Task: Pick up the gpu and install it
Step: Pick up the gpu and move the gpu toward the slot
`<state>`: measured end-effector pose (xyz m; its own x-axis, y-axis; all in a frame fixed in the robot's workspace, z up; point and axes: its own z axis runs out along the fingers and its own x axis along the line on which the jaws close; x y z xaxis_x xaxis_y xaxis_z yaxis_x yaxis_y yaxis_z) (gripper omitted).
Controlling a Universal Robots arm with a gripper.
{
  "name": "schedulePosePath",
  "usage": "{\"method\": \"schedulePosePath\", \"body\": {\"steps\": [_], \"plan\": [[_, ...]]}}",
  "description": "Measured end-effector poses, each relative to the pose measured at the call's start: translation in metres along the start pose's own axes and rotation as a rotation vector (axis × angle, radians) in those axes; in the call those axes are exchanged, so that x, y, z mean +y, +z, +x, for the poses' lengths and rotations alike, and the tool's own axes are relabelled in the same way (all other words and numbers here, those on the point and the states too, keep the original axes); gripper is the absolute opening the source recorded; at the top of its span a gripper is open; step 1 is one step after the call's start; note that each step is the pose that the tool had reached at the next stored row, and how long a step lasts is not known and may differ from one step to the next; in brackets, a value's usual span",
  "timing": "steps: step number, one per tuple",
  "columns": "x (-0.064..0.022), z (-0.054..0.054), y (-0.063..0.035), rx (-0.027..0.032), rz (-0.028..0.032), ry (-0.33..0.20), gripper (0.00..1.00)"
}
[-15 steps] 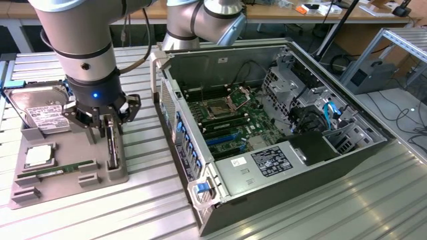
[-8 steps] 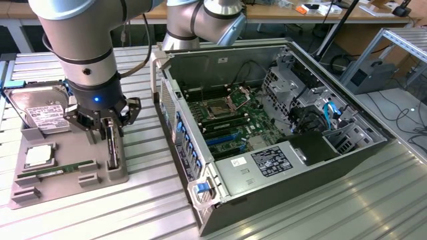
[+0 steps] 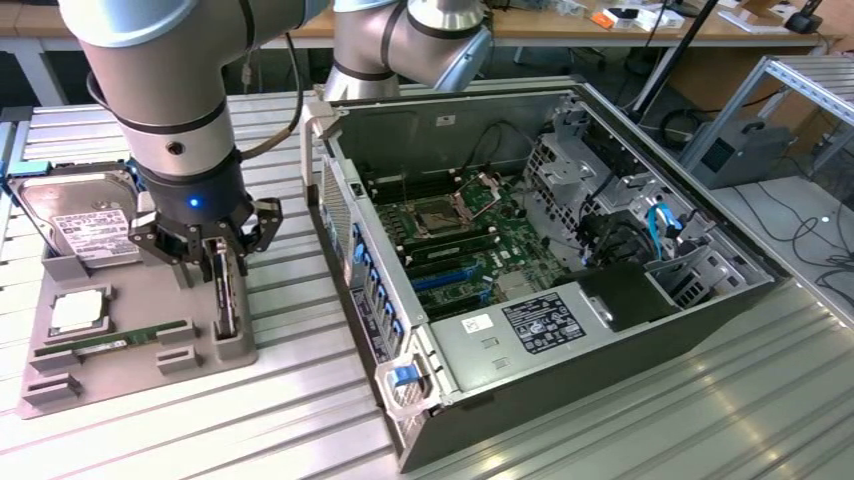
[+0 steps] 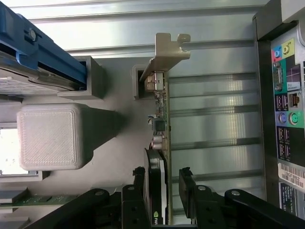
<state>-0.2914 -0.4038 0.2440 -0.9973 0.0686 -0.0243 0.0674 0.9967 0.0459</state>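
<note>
The gpu [image 3: 224, 302] stands on edge in a slot of the grey holder tray [image 3: 134, 385] at the exterior view's left. It is a green board with a black cooler and a silver end bracket [image 4: 169, 51]. My gripper [image 3: 220, 262] hangs straight down over it. In the wrist view the gpu [image 4: 161, 121] runs between my black fingers [image 4: 186, 177]. The gripper [image 4: 162, 175] is open, one finger on each side of the card, with a small gap showing on the board side.
On the same tray sit a hard drive [image 3: 87, 225], a square processor [image 3: 78, 312] and a RAM stick [image 3: 114, 342]. The open computer case [image 3: 441, 375] lies to the exterior view's right, motherboard [image 3: 454, 240] exposed. The case's rear ports [image 4: 288, 95] are close beside the tray.
</note>
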Motion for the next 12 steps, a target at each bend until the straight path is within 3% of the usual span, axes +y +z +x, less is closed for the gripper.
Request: {"method": "schedulePosePath", "body": {"steps": [12], "plan": [[-0.0002,0.0005,0.0032,0.0000,0.0000,0.000,0.42]]}}
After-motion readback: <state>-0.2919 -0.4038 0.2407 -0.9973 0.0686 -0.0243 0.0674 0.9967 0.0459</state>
